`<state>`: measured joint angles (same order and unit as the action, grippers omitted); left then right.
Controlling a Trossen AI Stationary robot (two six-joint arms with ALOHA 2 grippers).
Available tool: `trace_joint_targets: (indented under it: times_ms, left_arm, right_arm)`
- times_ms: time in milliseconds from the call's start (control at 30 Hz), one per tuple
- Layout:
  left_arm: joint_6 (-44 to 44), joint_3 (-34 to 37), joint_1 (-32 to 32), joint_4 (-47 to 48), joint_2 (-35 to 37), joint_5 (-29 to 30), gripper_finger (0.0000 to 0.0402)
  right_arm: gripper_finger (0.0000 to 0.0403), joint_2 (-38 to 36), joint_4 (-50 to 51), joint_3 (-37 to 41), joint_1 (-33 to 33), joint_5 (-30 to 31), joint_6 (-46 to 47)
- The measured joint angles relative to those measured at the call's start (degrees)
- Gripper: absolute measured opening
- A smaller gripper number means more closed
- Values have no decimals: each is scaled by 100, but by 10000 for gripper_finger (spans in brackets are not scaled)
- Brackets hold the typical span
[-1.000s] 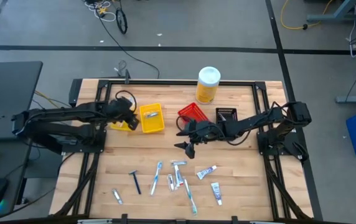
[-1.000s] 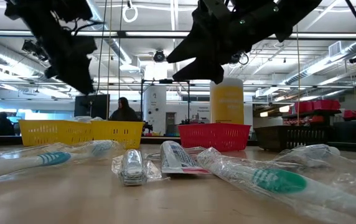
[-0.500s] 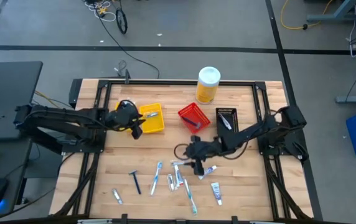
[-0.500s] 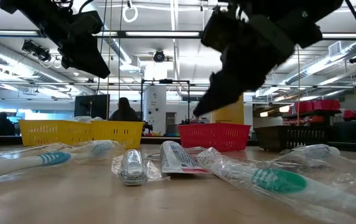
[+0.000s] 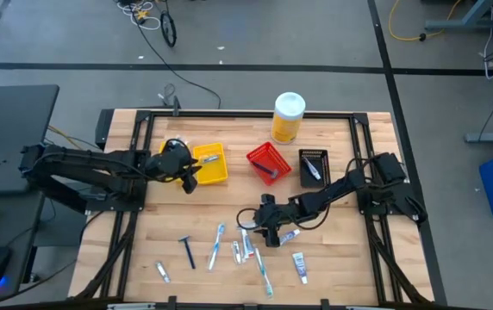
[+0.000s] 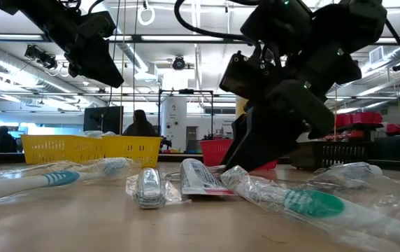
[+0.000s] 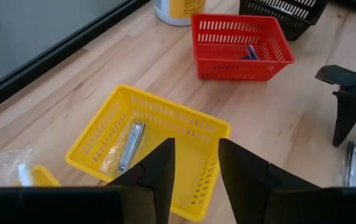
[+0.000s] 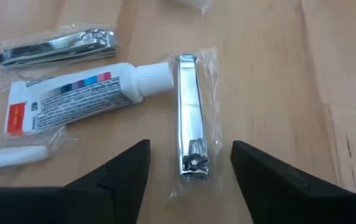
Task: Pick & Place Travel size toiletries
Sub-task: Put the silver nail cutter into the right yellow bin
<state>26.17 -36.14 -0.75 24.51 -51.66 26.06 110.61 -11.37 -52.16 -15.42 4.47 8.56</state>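
Now the right gripper is low over the loose toiletries at the near middle of the counter; a second ago it hung higher, just in front of the red bin, and half a second ago it was partway down. Its fingers stand apart with nothing between them yet, one on each side of a bagged nail clipper that lies flat on the wood. Just beside that clipper lies a small toothpaste tube, its white cap close to the clipper's end, and a second bagged clipper lies just beyond the tube. In the low view the gripper's dark bulk sits right behind the tube and in front of the red bin, which it now mostly hides.

The left gripper hangs over the near edge of a yellow bin, where it was half a second ago; a second ago it was farther left. Its fingers are apart and empty. That bin holds one silvery clipper.

On the counter the rest lie unmoved: a razor, two toothbrushes in wrap, two more tubes to the right and a small packet at the near left. A black bin and a yellow canister stand at the back.
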Motion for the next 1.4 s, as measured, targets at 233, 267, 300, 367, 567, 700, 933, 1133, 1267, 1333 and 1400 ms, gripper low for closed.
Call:
trace_joint_targets:
  times_ms: [233,267,300,367,567,700,933,1133,1267,1333,1400]
  left_arm:
    - [0,0,2,-1,0,1,129]
    - [0,0,2,-2,0,1,129]
    - [0,0,2,-1,0,1,129]
    - [0,0,4,-2,0,2,129]
    - [-2,0,4,-42,0,-111,129]
    - [-2,4,4,-489,0,-476,129]
    - [-924,4,3,-1376,-173,-1329,129]
    - [-1514,4,0,-2078,-978,-1826,140]
    - [-1764,4,2,-2781,-1640,-1845,165]
    - [-1868,4,2,-3073,-1977,-2008,180]
    - [-1899,4,2,-3355,-2271,-2256,195]
  right_arm:
    - [149,-11,26,0,32,-84,-4]
    - [135,-11,26,0,53,-114,-4]
    - [122,-11,26,0,70,-135,-4]
    - [96,-11,30,0,89,-169,-4]
    - [63,-97,93,3,119,-397,-25]
    - [69,-297,109,-23,178,-295,-160]
    - [69,-575,-1,-214,411,324,-593]
    - [70,-581,-195,-319,637,394,-799]
    - [70,-579,-291,-319,732,392,-802]
    - [71,-579,-260,-319,759,391,-800]
    - [70,-579,-258,-319,780,391,-802]
